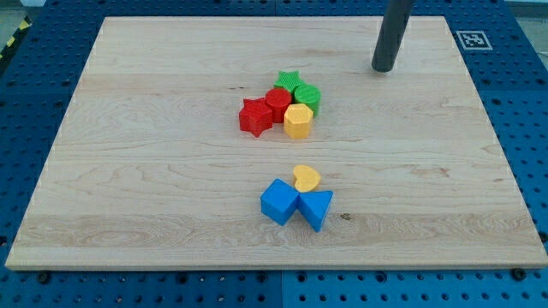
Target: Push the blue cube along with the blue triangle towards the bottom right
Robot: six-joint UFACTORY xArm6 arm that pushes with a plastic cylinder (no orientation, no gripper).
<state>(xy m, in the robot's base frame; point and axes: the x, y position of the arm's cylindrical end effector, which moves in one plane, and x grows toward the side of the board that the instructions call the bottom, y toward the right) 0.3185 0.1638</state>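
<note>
The blue cube [279, 202] sits low in the middle of the wooden board [128, 171]. The blue triangle [316, 208] touches its right side. A yellow heart [306, 178] rests against both from the view's top. My tip [383, 68] is at the end of the dark rod near the view's top right, far from the blue blocks, up and to their right. It touches no block.
A cluster sits mid-board above the blue pair: a red star [254, 116], a red cylinder [276, 103], a green star [288, 82], a green cylinder [308, 97] and a yellow hexagon [298, 121]. A marker tag [473, 39] is at the board's top right corner.
</note>
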